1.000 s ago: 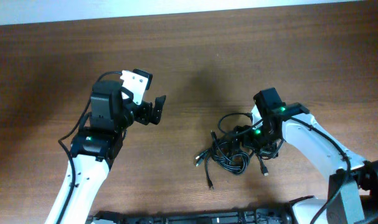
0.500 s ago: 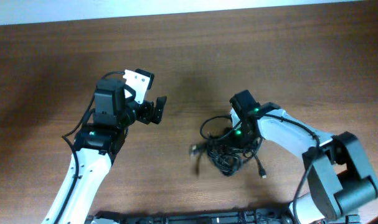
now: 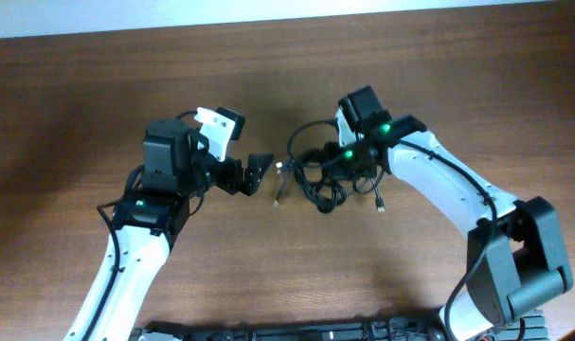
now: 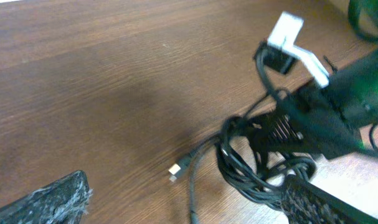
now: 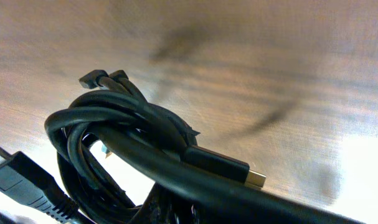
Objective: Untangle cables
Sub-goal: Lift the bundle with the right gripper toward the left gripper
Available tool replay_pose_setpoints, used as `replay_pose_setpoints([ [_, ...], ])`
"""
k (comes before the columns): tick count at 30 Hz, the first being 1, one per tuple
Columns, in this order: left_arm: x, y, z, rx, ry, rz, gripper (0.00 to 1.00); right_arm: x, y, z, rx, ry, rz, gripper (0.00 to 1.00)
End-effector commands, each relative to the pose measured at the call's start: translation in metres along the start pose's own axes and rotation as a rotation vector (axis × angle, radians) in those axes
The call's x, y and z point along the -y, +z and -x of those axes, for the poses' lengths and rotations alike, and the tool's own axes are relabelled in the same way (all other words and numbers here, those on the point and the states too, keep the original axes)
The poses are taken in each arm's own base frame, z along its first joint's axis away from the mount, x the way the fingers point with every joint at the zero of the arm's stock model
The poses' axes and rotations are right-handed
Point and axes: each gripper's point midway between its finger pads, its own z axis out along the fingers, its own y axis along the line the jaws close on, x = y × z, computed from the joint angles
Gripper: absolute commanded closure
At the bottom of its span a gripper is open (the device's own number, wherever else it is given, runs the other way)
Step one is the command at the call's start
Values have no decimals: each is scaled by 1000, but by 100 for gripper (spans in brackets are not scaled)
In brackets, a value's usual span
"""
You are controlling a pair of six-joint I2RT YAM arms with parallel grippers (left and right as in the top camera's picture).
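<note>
The cables (image 3: 315, 182) are a tangled bundle of thin black cords at mid-table, hanging lifted from my right gripper (image 3: 344, 167), which is shut on the bundle's upper right part. One plug end (image 3: 279, 197) dangles to the left and another (image 3: 380, 204) to the right. Up close in the right wrist view, the cables (image 5: 132, 134) fill the frame, a metal-tipped plug (image 5: 254, 177) sticks out, and the fingers are mostly hidden behind the cords. My left gripper (image 3: 253, 173) stands open just left of the bundle. Its fingers (image 4: 51, 199) frame the cables (image 4: 238, 171) and a loose plug (image 4: 174, 169).
The brown wooden table (image 3: 439, 85) lies all around. My right arm (image 4: 329, 118) crosses the left wrist view directly behind the bundle. A pale wall edge (image 3: 268, 9) runs along the back.
My right gripper shut on the cable bundle and carried it up and left toward mid-table. My left gripper, still open, moved right to just beside the bundle.
</note>
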Motion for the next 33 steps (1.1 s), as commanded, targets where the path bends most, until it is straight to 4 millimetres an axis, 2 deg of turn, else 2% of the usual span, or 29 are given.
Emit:
replay_pose_setpoints([
  [1,7,-1,12,29,-148,-38,1,-29,-37,36,130,-37,57,96],
  [3,6,-1,20,57,-269,-41,1,-30,-51,50,154,9,97,96],
  [6,9,-3,38,117,-470,-76,1,-34,-76,64,144,55,302,96],
  [8,24,-6,50,141,-484,-179,1,-47,-96,73,151,22,480,96],
  [11,35,-9,56,149,-461,-242,1,-75,-122,82,185,-73,677,96],
  [14,39,-10,57,144,-482,-270,1,-92,-138,84,199,-148,788,96],
  [17,41,-12,63,162,-511,-287,3,-99,-144,82,199,-184,828,96],
  [19,48,-13,69,178,-485,-310,5,-104,-142,79,189,-194,832,96],
  [21,63,-12,75,194,-445,-349,5,-111,-140,76,183,-208,832,96],
  [23,66,-12,77,200,-435,-355,9,-110,-138,78,194,-209,819,96],
  [25,57,-11,77,216,-415,-316,17,-108,-137,80,204,-202,806,96],
  [26,47,-11,74,211,-421,-286,17,-105,-137,83,213,-196,795,96],
  [28,23,-14,62,183,-489,-223,17,-97,-138,88,231,-181,780,96],
  [29,4,-18,52,159,-547,-184,20,-93,-138,91,239,-170,769,96],
  [30,-4,-23,48,151,-574,-186,19,-89,-138,92,244,-161,760,96],
  [31,-8,-34,51,161,-570,-241,18,-87,-138,93,248,-157,754,96],
  [33,-2,-39,57,176,-561,-296,19,-89,-133,94,253,-154,726,96],
])
